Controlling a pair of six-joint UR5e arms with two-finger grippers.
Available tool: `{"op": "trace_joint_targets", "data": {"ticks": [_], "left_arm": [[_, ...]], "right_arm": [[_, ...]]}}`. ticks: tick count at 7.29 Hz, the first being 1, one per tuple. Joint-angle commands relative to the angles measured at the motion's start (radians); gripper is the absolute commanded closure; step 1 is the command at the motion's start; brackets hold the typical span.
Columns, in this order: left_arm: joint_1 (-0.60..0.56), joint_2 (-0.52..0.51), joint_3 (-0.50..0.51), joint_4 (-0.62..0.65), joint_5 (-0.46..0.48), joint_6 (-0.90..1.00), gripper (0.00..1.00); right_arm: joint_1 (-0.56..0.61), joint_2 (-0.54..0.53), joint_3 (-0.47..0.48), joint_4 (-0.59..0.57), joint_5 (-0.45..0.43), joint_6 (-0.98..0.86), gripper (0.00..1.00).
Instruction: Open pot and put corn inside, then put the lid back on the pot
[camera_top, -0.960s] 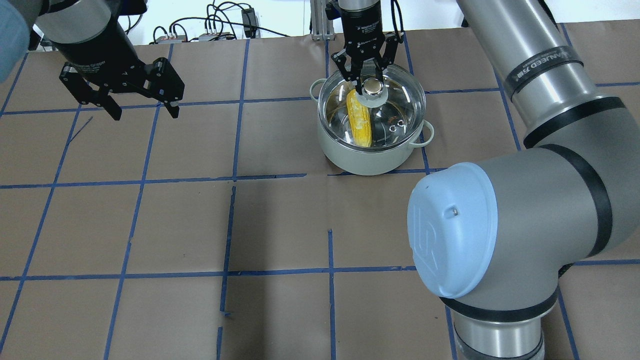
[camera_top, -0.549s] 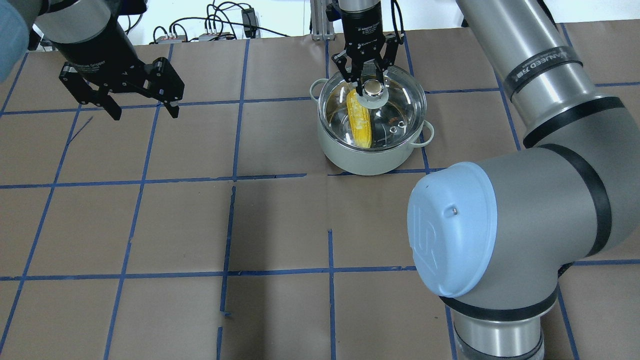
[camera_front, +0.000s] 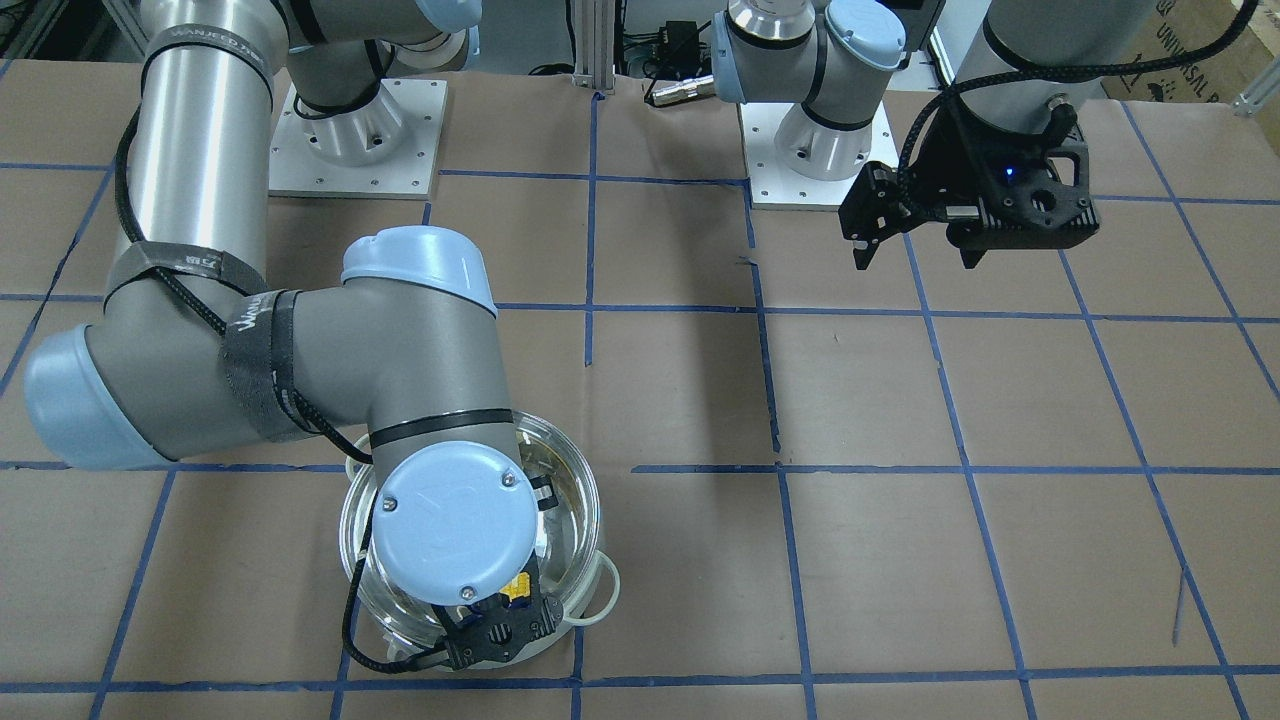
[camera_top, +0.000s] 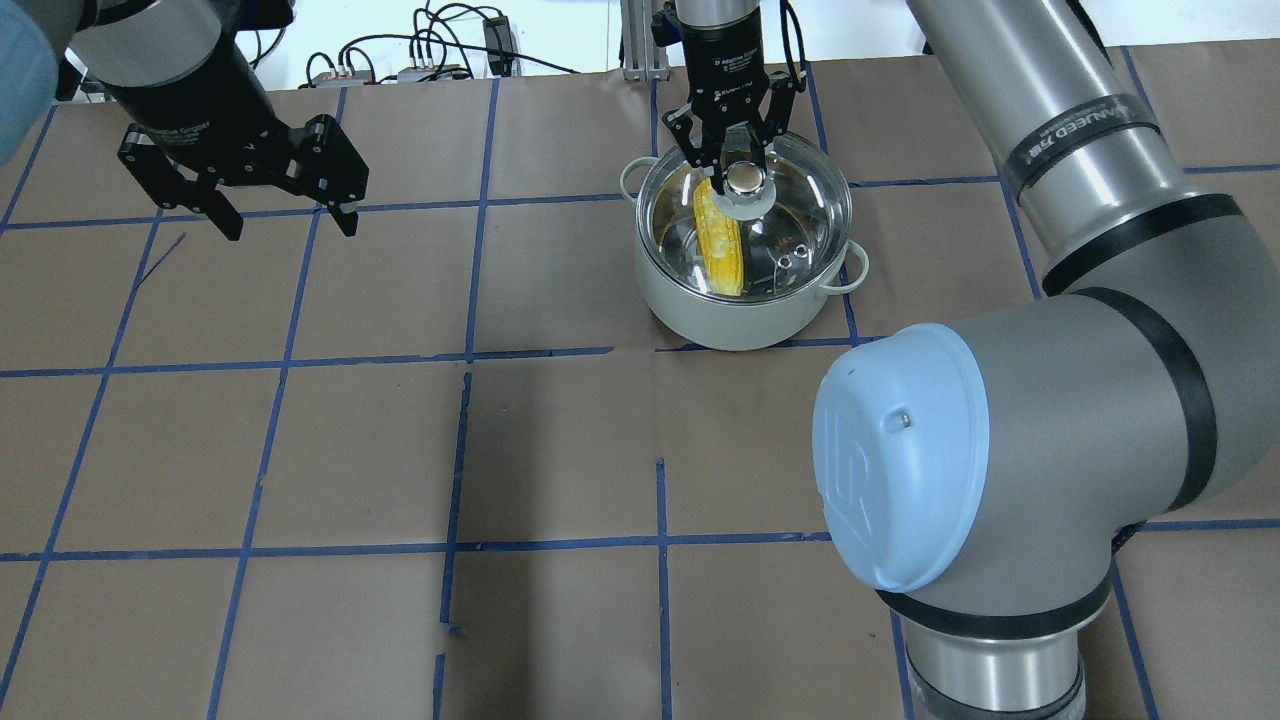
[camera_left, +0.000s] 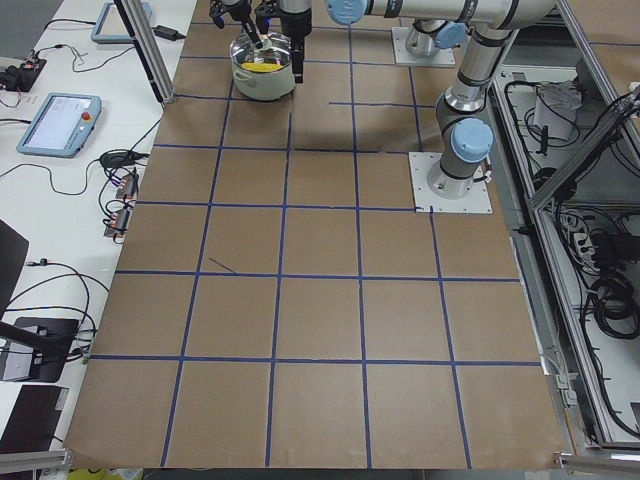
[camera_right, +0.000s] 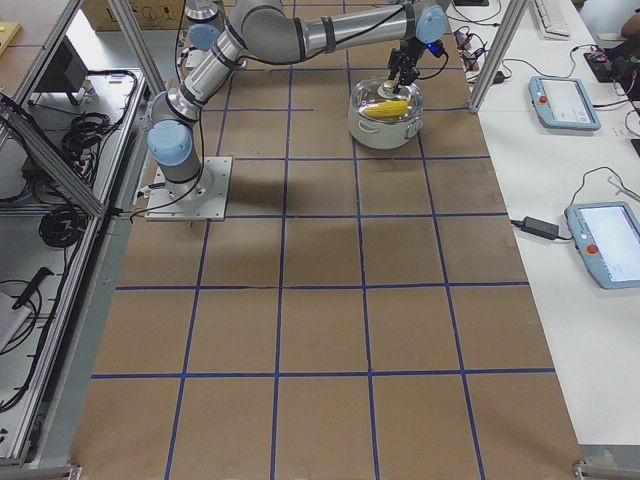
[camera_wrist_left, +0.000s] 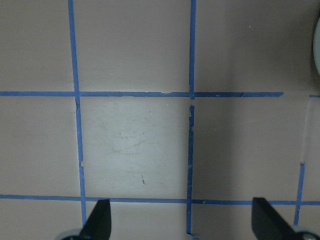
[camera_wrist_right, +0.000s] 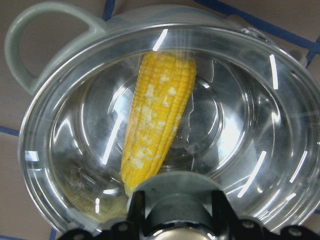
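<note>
Right fingers (camera_wrist_right: 136, 210) clamp the glass lid (camera_top: 792, 215) by its knob (camera_top: 742, 177) over corn (camera_top: 720, 245) in the shiny pot (camera_top: 740, 318); left fingers (camera_wrist_left: 97, 222) spread, empty.

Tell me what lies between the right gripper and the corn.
Only the lid: the right wrist view shows the corn through its glass, below the right gripper.

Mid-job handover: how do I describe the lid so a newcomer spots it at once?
On the brown table with blue tape grid, find the round pot under the right end effector. The lid is the clear glass disc over the pot's mouth, with the yellow corn visible through it. Unlike the pot, it is see-through and has a pale centre knob, which that end effector clasps.
</note>
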Motion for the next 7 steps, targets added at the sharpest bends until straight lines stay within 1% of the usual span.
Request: {"op": "trace_joint_targets", "data": {"ticks": [1, 2, 3, 4, 5, 7], "left_arm": [[0.000, 0.000, 0.000, 0.000, 0.000, 0.000, 0.00], [0.000, 0.000, 0.000, 0.000, 0.000, 0.000, 0.00], [0.000, -0.001, 0.000, 0.000, 0.000, 0.000, 0.00], [0.000, 0.000, 0.000, 0.000, 0.000, 0.000, 0.00], [0.000, 0.000, 0.000, 0.000, 0.000, 0.000, 0.00], [0.000, -0.001, 0.000, 0.000, 0.000, 0.000, 0.00]], "right_arm": [[0.000, 0.002, -0.001, -0.003, 0.000, -0.001, 0.61], [0.000, 0.002, -0.001, -0.006, -0.001, 0.000, 0.55], [0.001, 0.002, -0.001, -0.025, -0.003, 0.003, 0.45], [0.001, 0.002, -0.001, -0.025, 0.000, 0.005, 0.44], [0.003, 0.004, -0.001, -0.028, -0.001, 0.006, 0.36], [0.004, 0.002, -0.001, -0.030, 0.000, 0.017, 0.22]]}}
